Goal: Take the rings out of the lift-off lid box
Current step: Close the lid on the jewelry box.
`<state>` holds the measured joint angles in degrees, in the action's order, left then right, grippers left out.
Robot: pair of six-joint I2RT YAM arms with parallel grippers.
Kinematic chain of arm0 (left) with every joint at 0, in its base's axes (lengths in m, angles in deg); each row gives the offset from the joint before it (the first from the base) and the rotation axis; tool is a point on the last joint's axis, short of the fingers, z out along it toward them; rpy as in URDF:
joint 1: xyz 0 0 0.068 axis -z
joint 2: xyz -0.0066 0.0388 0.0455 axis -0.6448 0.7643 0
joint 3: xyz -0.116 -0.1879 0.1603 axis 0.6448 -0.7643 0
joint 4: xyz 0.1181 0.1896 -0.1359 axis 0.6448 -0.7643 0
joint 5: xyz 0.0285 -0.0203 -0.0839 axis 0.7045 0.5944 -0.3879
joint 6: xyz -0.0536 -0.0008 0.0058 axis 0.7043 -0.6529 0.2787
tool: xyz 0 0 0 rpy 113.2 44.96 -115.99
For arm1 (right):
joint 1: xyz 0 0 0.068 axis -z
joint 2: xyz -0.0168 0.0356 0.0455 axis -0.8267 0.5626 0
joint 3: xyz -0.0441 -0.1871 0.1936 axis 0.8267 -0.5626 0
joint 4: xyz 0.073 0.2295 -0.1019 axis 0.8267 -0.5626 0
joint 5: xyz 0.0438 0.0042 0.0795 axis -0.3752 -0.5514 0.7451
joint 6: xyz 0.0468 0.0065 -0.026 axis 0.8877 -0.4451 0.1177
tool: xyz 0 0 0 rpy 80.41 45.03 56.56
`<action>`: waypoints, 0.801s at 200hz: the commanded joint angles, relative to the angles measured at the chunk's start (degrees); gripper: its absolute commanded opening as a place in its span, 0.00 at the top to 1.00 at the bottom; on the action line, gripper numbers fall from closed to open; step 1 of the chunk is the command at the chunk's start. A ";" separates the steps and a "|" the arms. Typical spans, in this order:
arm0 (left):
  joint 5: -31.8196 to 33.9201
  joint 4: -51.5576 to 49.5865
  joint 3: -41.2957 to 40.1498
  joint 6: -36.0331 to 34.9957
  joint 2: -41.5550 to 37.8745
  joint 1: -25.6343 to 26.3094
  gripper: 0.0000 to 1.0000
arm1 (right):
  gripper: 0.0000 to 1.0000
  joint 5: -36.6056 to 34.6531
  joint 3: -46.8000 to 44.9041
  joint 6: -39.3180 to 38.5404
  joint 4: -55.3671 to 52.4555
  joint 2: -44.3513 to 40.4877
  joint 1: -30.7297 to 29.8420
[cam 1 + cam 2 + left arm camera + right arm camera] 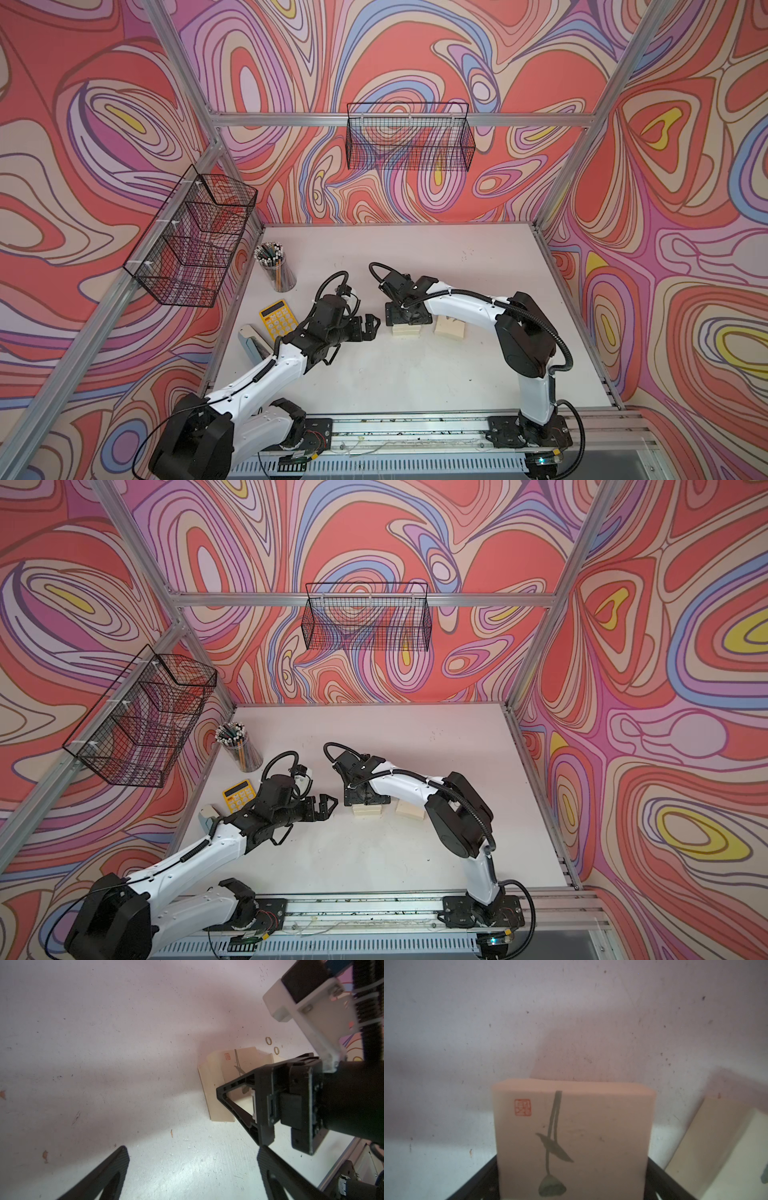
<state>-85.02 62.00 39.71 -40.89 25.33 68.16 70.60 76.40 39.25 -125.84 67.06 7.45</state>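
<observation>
A cream lift-off lid box (407, 331) with a plant drawing and a red stamp on its lid (591, 1122) stands mid-table. My right gripper (408, 320) points down over it, one finger on each side of the box (573, 1158). No gap shows between the fingers and the box's sides, and their contact is hidden. Two small rings (268, 1040) (276, 1050) lie on the bare table close to a corner of the box (220, 1076). My left gripper (372, 325) hovers a little to the box's left, open and empty (193, 1148).
A second cream box (449, 328) sits just right of the first. At the table's left are a cup of pencils (277, 268), a yellow calculator (276, 318) and a grey stapler (253, 343). Wire baskets (409, 137) (195, 237) hang on the walls.
</observation>
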 commanded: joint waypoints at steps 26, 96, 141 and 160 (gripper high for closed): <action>-0.21 0.17 -2.70 0.90 -0.12 -0.43 0.00 | 0.04 -1.00 -1.00 0.23 0.11 -0.17 -0.66; 0.10 0.01 -2.97 1.07 -0.55 -0.44 0.00 | 0.04 -3.16 -2.55 2.07 -0.55 -2.04 -0.73; 0.85 -0.67 -3.23 1.08 -1.90 -0.50 0.00 | 0.03 -3.87 -5.08 2.33 3.45 -6.76 -0.83; 0.78 -0.73 -3.23 1.07 -1.82 -0.50 0.00 | 0.02 -4.94 -4.81 2.47 2.55 -7.84 -0.82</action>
<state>-84.82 62.33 36.94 -40.49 24.28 68.16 68.24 71.55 40.48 -123.77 62.63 6.97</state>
